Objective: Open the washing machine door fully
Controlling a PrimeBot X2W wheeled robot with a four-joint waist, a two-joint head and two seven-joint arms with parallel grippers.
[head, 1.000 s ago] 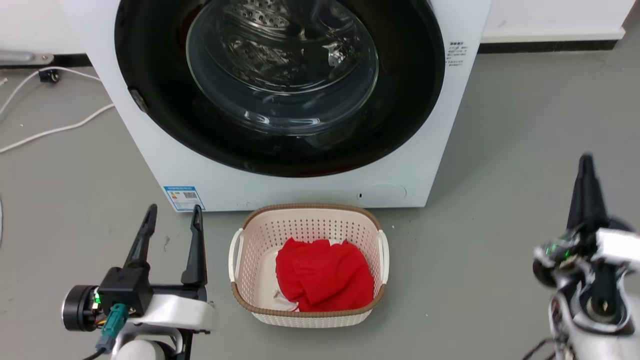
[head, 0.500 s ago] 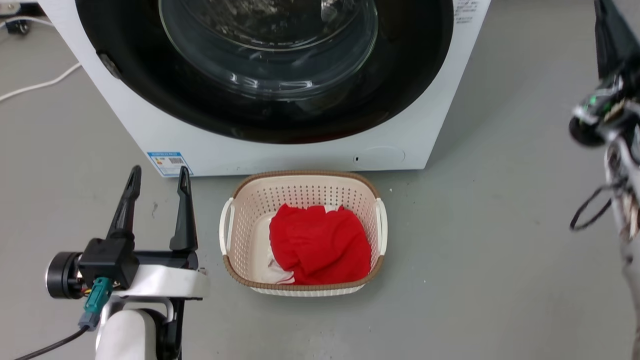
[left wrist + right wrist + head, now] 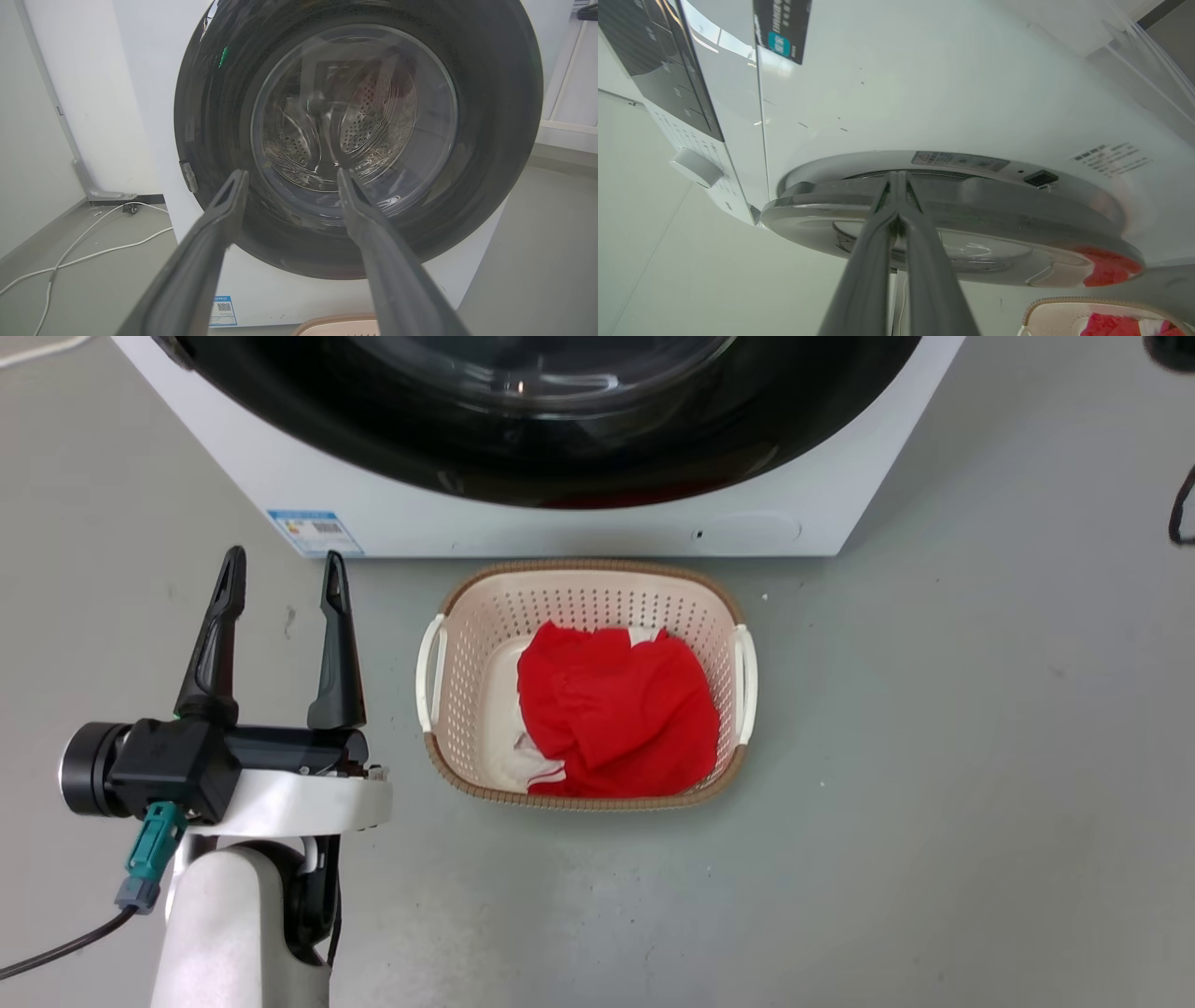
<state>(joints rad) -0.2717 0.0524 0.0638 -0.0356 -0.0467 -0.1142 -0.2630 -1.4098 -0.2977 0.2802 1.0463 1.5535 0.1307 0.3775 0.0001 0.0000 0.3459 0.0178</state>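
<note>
Black washing machine door (image 3: pixel 355 116) beyond spread, empty left pincer (image 3: pixel 290 172); right pincer (image 3: pixel 896 176) closed at its rim.

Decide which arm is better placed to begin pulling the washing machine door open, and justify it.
Right, probably. The right gripper, fingers shut, points at the rim of the washing machine door, close up. The left gripper, open, hangs low beside the laundry basket, facing the door's glass from farther back.
</note>
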